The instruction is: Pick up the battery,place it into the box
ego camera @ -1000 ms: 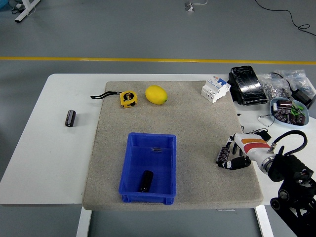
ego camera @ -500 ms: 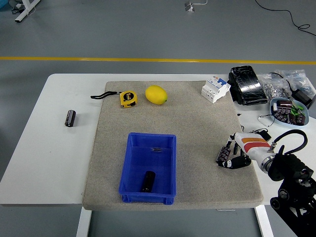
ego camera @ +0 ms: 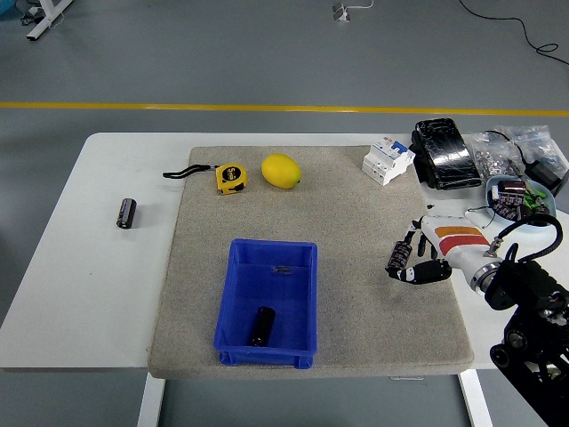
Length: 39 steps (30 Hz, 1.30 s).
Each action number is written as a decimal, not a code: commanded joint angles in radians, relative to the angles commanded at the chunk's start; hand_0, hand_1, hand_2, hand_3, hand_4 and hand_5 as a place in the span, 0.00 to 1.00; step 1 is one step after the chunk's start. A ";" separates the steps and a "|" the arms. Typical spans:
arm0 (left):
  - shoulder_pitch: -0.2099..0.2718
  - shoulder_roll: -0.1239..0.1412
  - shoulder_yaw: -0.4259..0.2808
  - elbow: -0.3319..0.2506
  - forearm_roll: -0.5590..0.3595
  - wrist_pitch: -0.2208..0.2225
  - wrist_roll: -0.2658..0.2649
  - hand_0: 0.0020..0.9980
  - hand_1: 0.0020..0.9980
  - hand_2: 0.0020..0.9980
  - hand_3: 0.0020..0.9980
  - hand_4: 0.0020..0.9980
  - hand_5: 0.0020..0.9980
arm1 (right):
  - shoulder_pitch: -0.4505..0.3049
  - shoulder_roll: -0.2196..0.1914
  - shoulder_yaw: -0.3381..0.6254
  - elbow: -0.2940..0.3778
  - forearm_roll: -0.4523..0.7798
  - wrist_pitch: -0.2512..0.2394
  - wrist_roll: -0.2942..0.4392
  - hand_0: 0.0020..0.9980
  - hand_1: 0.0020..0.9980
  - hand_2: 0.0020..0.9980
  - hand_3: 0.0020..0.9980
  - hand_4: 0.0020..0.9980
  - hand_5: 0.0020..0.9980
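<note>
Right hand grips battery over mat's right side; another battery in box.

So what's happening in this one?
The robot's right hand is over the right side of the grey mat, fingers closed around a dark battery. The blue box near the mat's front edge already holds one battery. Another battery lies on the bare table to the left. The left arm is out of view.

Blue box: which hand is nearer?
Right. The right hand is over the mat to the right of the blue box, curled on a battery. No left hand is in view.
</note>
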<state>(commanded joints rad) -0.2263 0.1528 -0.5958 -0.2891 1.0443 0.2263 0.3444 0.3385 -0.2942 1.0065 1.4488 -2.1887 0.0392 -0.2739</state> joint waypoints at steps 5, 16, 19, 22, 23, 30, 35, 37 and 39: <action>0.002 0.000 -0.005 0.002 0.007 0.001 0.001 0.61 0.55 0.62 0.62 0.62 0.67 | 0.022 0.004 -0.057 0.088 0.009 -0.003 -0.019 0.19 0.29 0.38 0.43 0.93 0.35; 0.007 0.003 -0.006 0.002 0.007 0.003 -0.001 0.61 0.54 0.62 0.62 0.62 0.67 | 0.093 0.037 -0.255 0.178 0.048 0.004 -0.035 0.20 0.29 0.38 0.43 0.91 0.35; 0.009 0.004 -0.010 0.002 0.013 0.003 0.001 0.61 0.54 0.62 0.62 0.62 0.67 | 0.112 0.050 -0.307 0.173 0.063 0.005 -0.034 0.25 0.32 0.42 0.45 0.93 0.34; 0.009 0.006 -0.010 0.002 0.012 0.001 0.002 0.61 0.54 0.62 0.62 0.62 0.67 | 0.126 0.061 -0.337 0.163 0.064 0.025 -0.033 0.25 0.32 0.42 0.45 0.93 0.34; 0.009 0.007 -0.010 0.002 0.012 0.001 0.002 0.61 0.54 0.62 0.62 0.62 0.67 | 0.129 0.064 -0.343 0.160 0.065 0.033 -0.032 0.25 0.32 0.42 0.45 0.93 0.34; 0.012 0.010 -0.015 0.002 0.018 0.001 0.003 0.61 0.54 0.62 0.62 0.62 0.67 | 0.142 0.070 -0.341 0.146 0.058 0.062 -0.022 0.31 0.44 0.72 0.87 1.00 0.50; 0.015 0.011 -0.018 0.002 0.021 -0.001 0.004 0.61 0.54 0.62 0.62 0.62 0.67 | 0.140 0.071 -0.332 0.146 0.057 0.064 -0.019 0.31 0.44 0.72 0.87 1.00 0.50; 0.015 0.011 -0.018 0.002 0.023 -0.002 0.004 0.61 0.54 0.62 0.62 0.62 0.67 | 0.139 0.071 -0.327 0.146 0.058 0.061 -0.021 0.31 0.45 0.74 0.89 1.00 0.50; 0.014 0.010 -0.018 0.001 0.024 -0.002 0.004 0.61 0.54 0.62 0.62 0.62 0.67 | 0.136 0.071 -0.318 0.146 0.058 0.057 -0.021 0.31 0.45 0.74 0.89 1.00 0.50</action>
<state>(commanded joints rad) -0.2119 0.1632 -0.6136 -0.2876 1.0679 0.2238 0.3487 0.4747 -0.2232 0.6882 1.5945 -2.1304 0.0965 -0.2948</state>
